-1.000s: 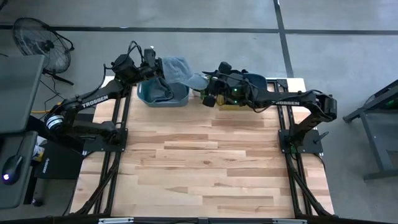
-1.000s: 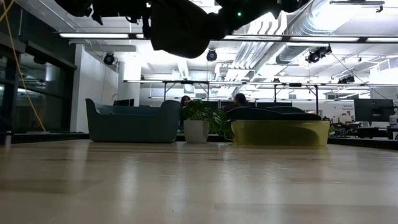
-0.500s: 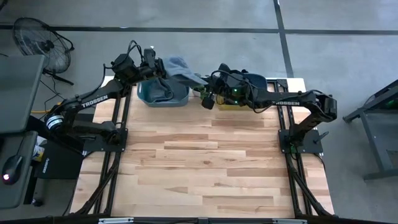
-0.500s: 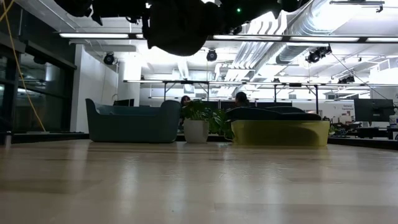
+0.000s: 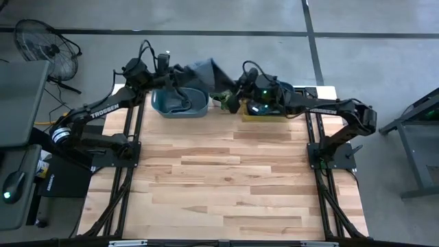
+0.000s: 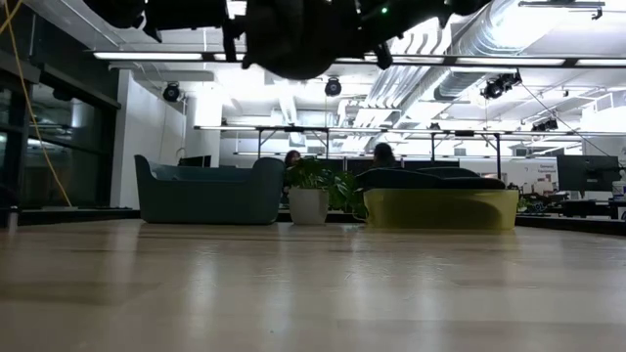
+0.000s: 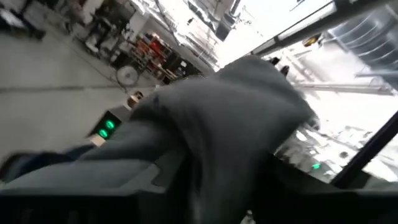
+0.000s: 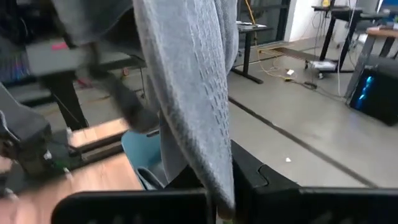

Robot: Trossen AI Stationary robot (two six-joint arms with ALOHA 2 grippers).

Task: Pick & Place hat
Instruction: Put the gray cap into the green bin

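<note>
The grey hat [image 5: 202,71] hangs in the air over the table's far edge, stretched between my two grippers; the low view shows it as a dark mass [image 6: 293,39] at the top. My left gripper [image 5: 170,68] is at its left end, above the teal bin [image 5: 180,104], where the grey cloth [image 7: 236,118] lies over it. My right gripper [image 5: 230,95] is at the hat's right end, shut on the cloth [image 8: 186,81]. My right gripper pinches a hanging edge of the hat's knitted cloth [image 8: 214,180] between its two fingers, coming roughly level from the table's right side. The hat is lifted clear of the table and the bins, and its cloth rises from the fingers toward the left arm.
A yellow-green bin [image 5: 264,115] with a dark blue thing inside stands at the far right, right behind my right arm. A small potted plant [image 6: 311,191] stands between the two bins. The wooden table [image 5: 226,178] spreads out nearer than the bins.
My right gripper has shut on the hat's right edge, rolled its wrist and drawn a little toward the far edge. My left wrist has rolled too. The hat, rounded a second ago, now stands pulled up into a ridge between the two grippers.
</note>
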